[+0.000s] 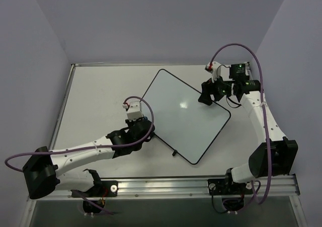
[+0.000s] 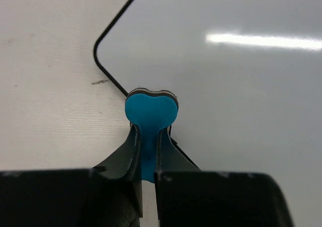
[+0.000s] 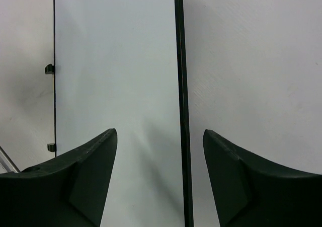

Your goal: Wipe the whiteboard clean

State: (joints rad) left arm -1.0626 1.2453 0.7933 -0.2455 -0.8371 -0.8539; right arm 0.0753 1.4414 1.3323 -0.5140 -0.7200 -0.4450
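Note:
The whiteboard lies flat and turned at an angle in the middle of the table, with no drawing visible on it. My left gripper is at the board's left edge. In the left wrist view it is shut on a blue eraser, whose tip is in the air above the black rim near a rounded corner of the whiteboard. My right gripper is at the board's far right edge. In the right wrist view it is open and straddles the board's black rim, with the whiteboard below.
The white table is bounded by grey walls at the back and sides. A metal rail with the arm bases runs along the near edge. Two small black feet stick out of the board's near long side.

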